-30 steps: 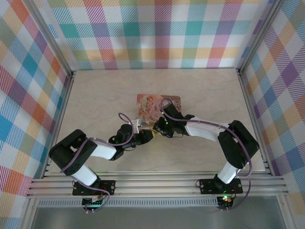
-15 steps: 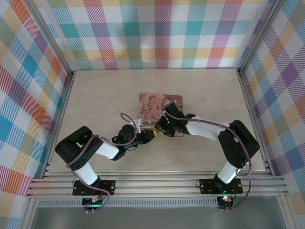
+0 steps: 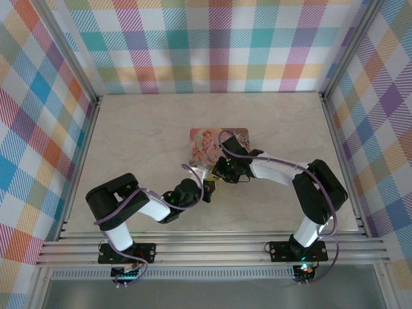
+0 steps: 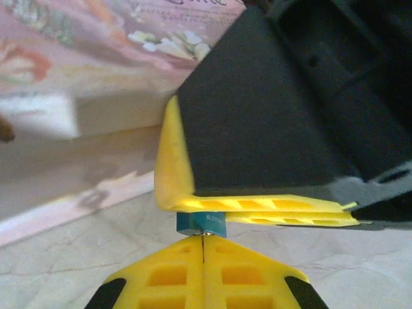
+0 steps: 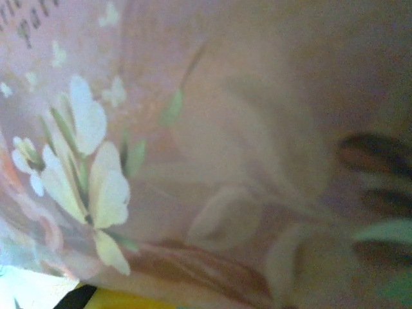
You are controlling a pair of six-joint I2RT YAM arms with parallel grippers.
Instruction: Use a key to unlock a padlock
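Bases: both were bolted to the rail (image 3: 212,248) at the near edge of the table (image 3: 129,135), well apart.
Left arm (image 3: 145,207): it rose from its base, folded at a high elbow on the left, then ran low and rightward to the table's middle.
Right arm (image 3: 283,172): it climbed to an elbow on the far right, then reached leftward with a nearly level forearm, its wrist over the near right corner of the tin (image 3: 209,138).
Left gripper (image 4: 203,243): its yellow fingers (image 4: 183,254) were pressed together with a thin seam between them, and they pointed away toward the tin. Whether anything thin sat in the seam could not be told.
Right gripper (image 3: 217,179): it met the left one tip to tip, just off the tin's near edge. In the left wrist view its black body and yellow fingers hung just above the left tips. Whether its fingers were apart or together could not be told.
Padlock (image 4: 201,223): a small bluish block of it showed, touching the left fingertips below and the right gripper's yellow finger above, just in front of the tin.
Tin: it lay flat at the table's middle, picture lid up; the right wrist camera looked closely on its flower print, blurred.
Room: the table was bare to the left and right of the arms, and beyond the tin to the far wall.
Edges: metal posts (image 3: 90,138) and plaid walls (image 3: 206,45) closed the left, right and far sides. Each elbow stood near its side wall, not touching it.
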